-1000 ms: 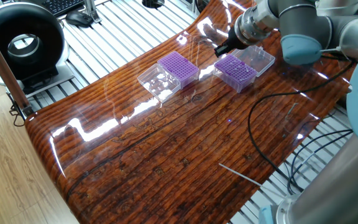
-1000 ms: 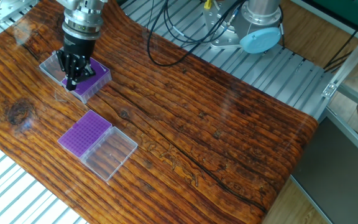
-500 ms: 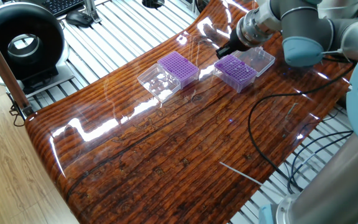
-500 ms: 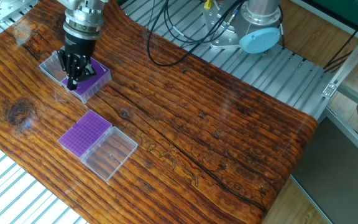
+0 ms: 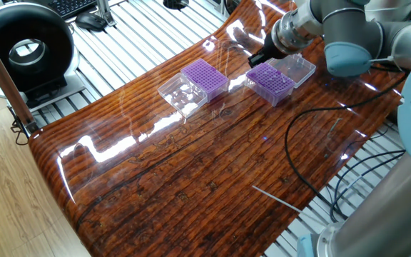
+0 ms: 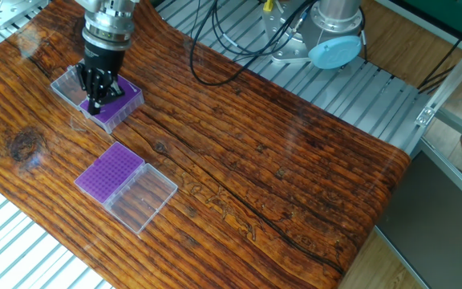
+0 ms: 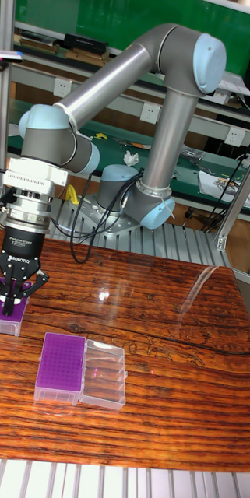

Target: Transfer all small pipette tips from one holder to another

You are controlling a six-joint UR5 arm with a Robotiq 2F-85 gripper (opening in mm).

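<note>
— Two purple boxes sit on the table (image 6: 295,160). Did anything move since a second ago?

— Hardly anything. The gripper (image 6: 96,101) was over the far box (image 6: 117,103) then, and it is over it now. In one fixed view it has slid just a tiny bit. The near box (image 6: 109,170) and both clear lids lie just where they were.

— How is the arm standing?

— In the tall view the arm (image 7: 109,85) comes down from a high bend, and the wrist points down at a slant toward the table. The gripper (image 7: 10,299) hangs right over the far box (image 7: 1,315), at the left edge of that picture. Its dark fingers (image 7: 22,289) point down, and their ends are at the top of the box.

— Is the gripper open or closed?

— The fingers are pulled close together at the ends. I cannot tell if something tiny is pinched between them.

— Where are the little tips?

— They are a few pale dots on top of the far purple box. You can see the tips (image 5: 205,73) best on the far box in one fixed view. Each one is too small to pick out.

— And the lids?

— Each lid is open flat, touching its box. The near lid (image 6: 141,197) lies beside the near box. The far lid (image 5: 296,68) lies beside the far box (image 5: 271,81), close to the gripper (image 5: 257,58).
</note>
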